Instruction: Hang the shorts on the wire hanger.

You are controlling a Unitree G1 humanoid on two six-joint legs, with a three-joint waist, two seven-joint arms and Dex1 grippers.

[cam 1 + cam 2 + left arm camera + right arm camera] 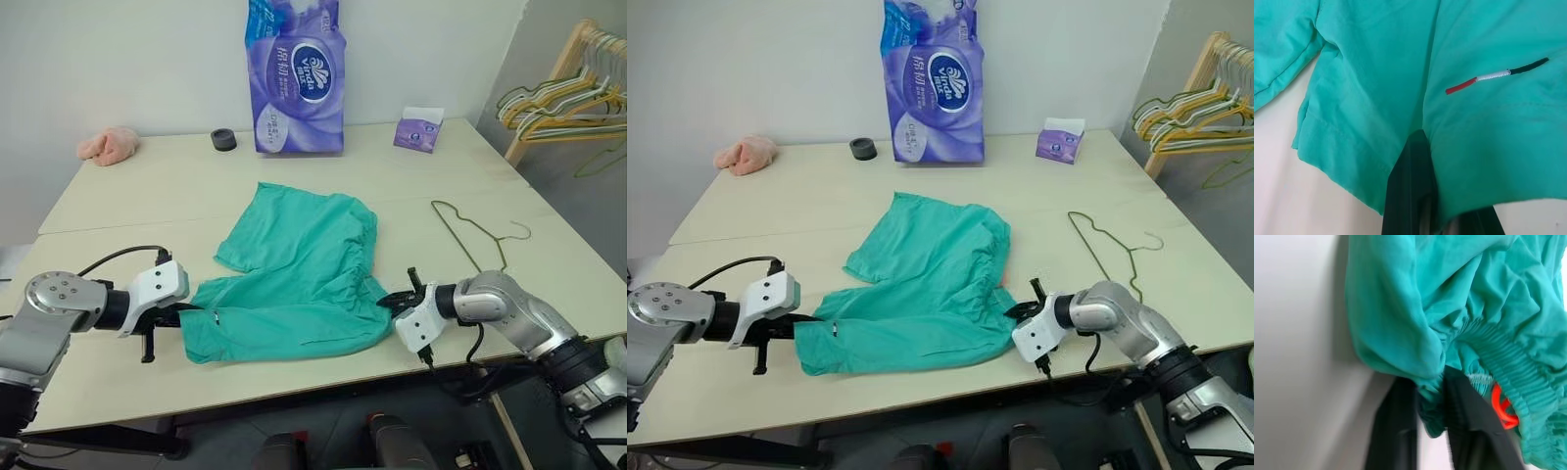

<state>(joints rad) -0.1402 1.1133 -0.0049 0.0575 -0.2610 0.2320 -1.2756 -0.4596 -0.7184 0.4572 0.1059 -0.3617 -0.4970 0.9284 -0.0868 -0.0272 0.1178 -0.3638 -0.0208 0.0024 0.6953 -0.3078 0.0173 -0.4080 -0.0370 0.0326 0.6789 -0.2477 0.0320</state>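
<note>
Right wrist view: shorts [1415, 308] waistband pinched in right claw [1432, 396]

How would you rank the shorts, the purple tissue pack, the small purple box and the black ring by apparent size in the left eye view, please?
1. shorts
2. purple tissue pack
3. small purple box
4. black ring

The teal-green cloth shorts [294, 284] look soft and matt, creased all over, with a puckered elastic waistband (a small glossy orange tag sits against it). The thin dark wire hanger [474, 237] reads as smooth metal. The pale cream table [176, 186] has a smooth, faintly sheeny top. The purple tissue pack [294, 73] is glossy plastic film.
</note>
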